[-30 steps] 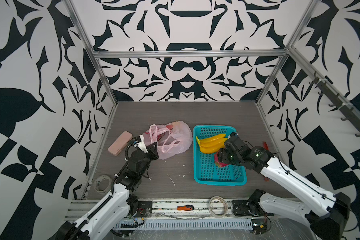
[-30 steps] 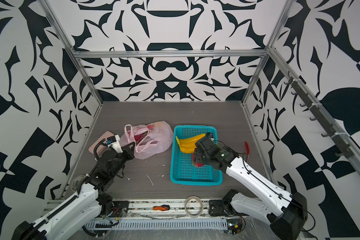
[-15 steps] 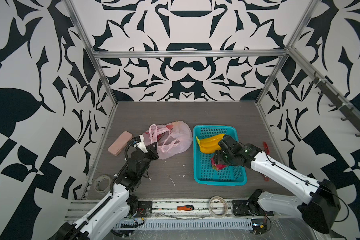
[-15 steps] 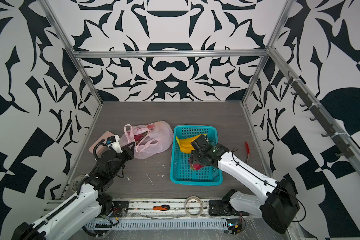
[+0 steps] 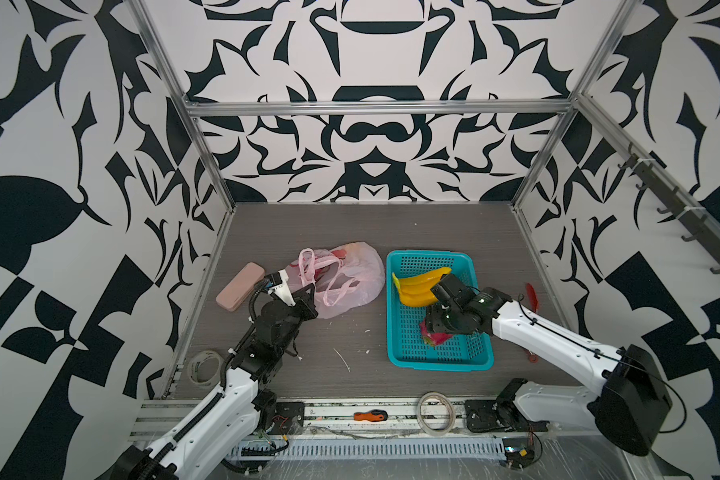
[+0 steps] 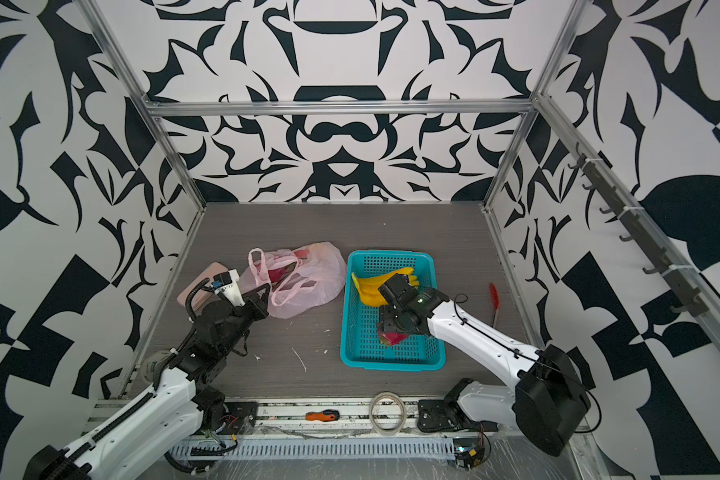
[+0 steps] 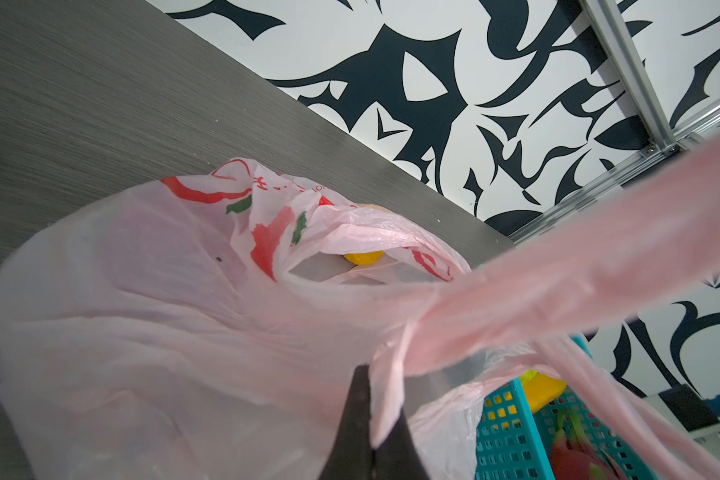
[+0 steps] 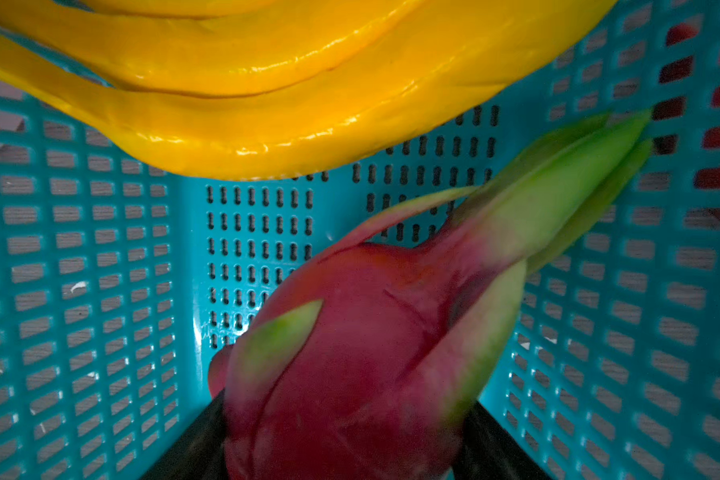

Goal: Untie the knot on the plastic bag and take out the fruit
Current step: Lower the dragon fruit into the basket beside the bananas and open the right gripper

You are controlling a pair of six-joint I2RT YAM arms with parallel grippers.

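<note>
The right gripper (image 8: pixel 344 432) clasps a dragon fruit (image 8: pixel 371 332) inside the basket (image 8: pixel 80 270); left gripper (image 7: pixel 375 415) pinches plastic bag (image 7: pixel 163 311)

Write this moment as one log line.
left hand: shut on plastic bag | right hand: shut on dragon fruit, inside basket

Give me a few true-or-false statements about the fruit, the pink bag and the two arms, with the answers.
1. The bananas lie in the teal basket. True.
2. The right fingers grip a dragon fruit within the basket. True.
3. The left fingers are spread open, touching nothing. False: they are pinched shut on the plastic bag.
4. The plastic bag is empty. False: a small yellow-orange fruit shows inside it in the left wrist view.
5. The plastic bag lies on the table beside the basket, not in it. True.
</note>
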